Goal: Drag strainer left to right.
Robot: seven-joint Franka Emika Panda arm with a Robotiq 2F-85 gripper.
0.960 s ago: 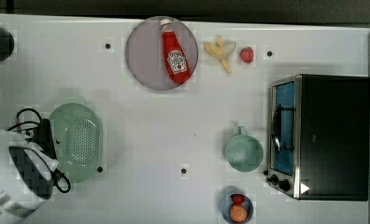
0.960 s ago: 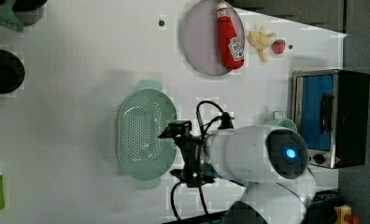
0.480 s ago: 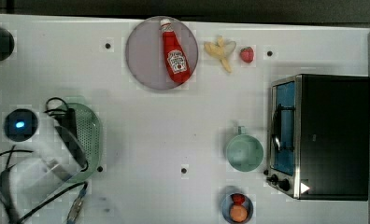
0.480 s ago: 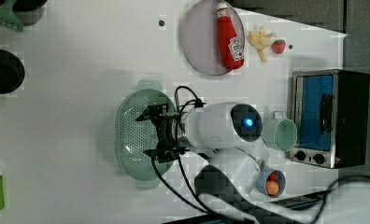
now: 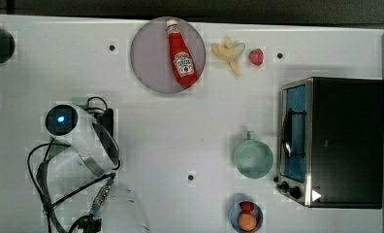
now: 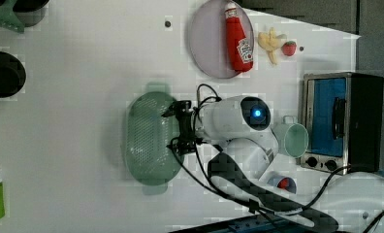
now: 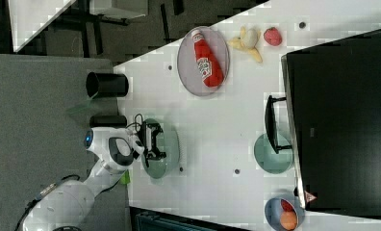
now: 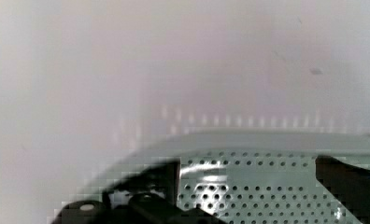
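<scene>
**End effector positioned over strainer, fingers spread**

Since the earlier frames, the arm has been swinging in over the strainer, and in the top view the arm body is now covering most of it. The end effector is sitting over the strainer's edge on the left view's right side, pointing down at the surface. Its fingers are standing spread wide, one at each side of the wrist view, with the perforated bowl showing between them and nothing pinched.

The strainer is lying flat on the surface, in the left view's middle-left area and, in the right view, beneath the end effector near the surface's left edge. It is standing well apart from the mug, which is sitting just beside the oven. The plate is carrying a ketchup bottle and is lying well apart from the strainer, toward the top view's upper middle. A banana and a strawberry are lying near the plate.
</scene>
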